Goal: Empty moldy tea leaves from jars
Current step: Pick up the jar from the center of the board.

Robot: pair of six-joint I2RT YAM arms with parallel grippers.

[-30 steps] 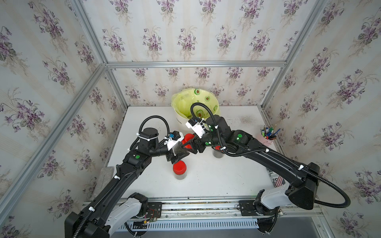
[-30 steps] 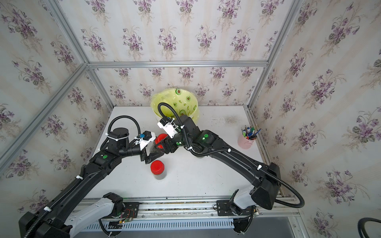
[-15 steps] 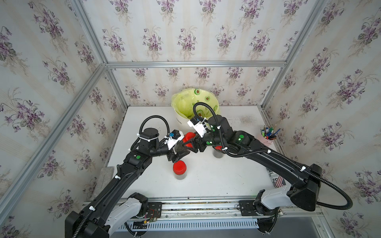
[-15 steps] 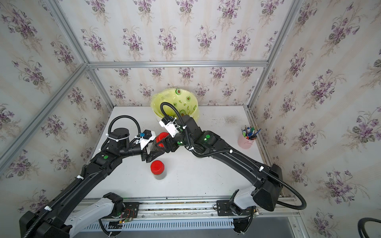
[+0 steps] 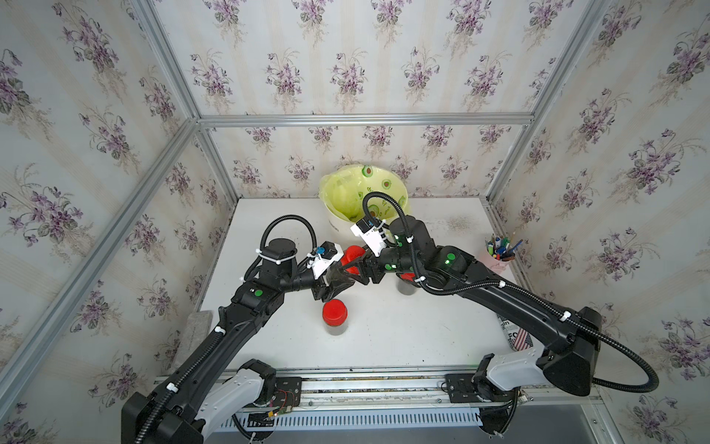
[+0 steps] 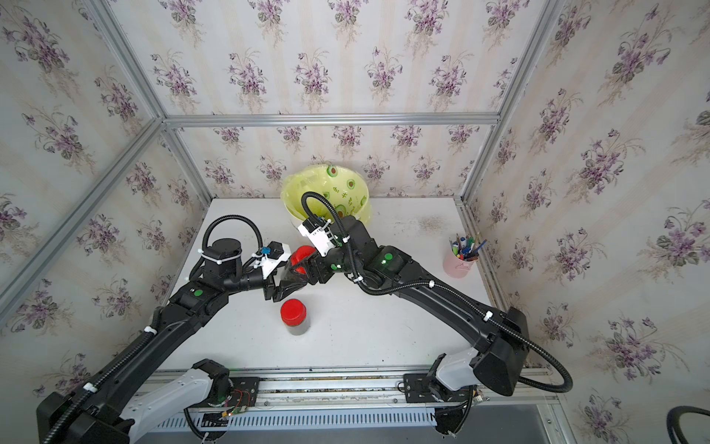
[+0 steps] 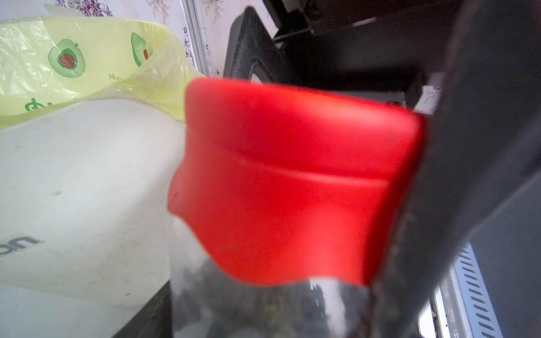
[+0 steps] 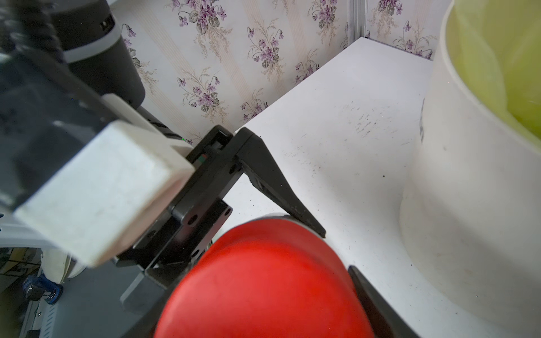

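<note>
both top views look steeply down from above the front onto the whole table [image 5: 384, 346]; the wrist cameras face each other, very near, sharing the red-capped jar [image 7: 292, 175].

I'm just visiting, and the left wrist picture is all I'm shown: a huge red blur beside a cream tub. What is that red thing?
Observer: The red cap of a small jar. In both top views the right gripper is clamped on that cap.
Visitor: Is that the only jar?
Observer: No. Two more capped jars stand on the table: one near the middle, one half hidden under the right arm.
Visitor: Anything besides jars?
Observer: A pink cup of pens at the table's right edge.
</note>
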